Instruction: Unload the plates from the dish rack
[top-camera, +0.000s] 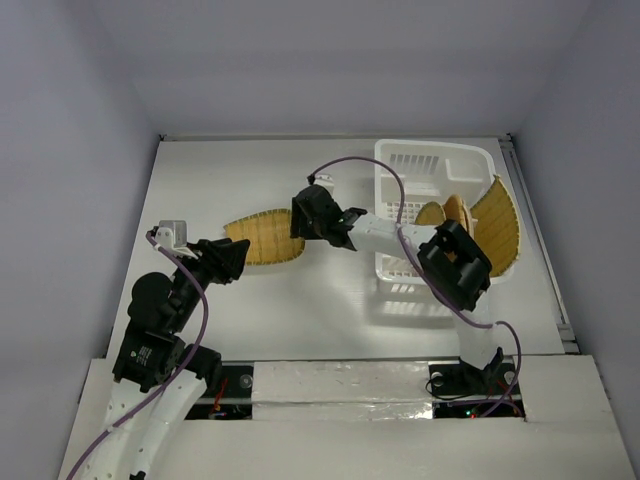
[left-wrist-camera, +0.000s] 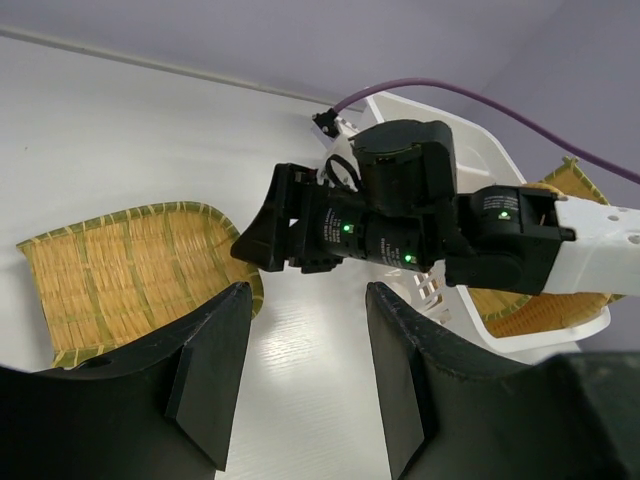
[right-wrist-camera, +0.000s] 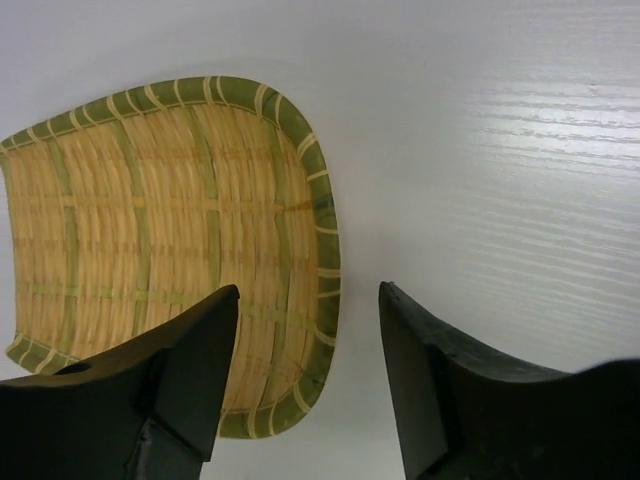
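**Plate down; clear it cleanly**

Top view: white table (top-camera: 330, 300), one plate (top-camera: 262, 238) flat left of centre; other plates (top-camera: 497, 228) at the dish rack (top-camera: 430, 160), upper right.
Left wrist view: my left gripper (left-wrist-camera: 308, 295) gapes, empty.
Right wrist view: my right gripper (right-wrist-camera: 308, 300) spread, empty, at the plate's rim.
Recommend lifting straight up before swinging rackward.

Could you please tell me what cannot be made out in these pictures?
1. Top view: the right arm covers the near part of the dish rack, so the count of plates there is unsure.
2. Left wrist view: the same arm hides the rack's inside.
3. Right wrist view: the plate on the table is cut by the left edge and partly behind the jaws.
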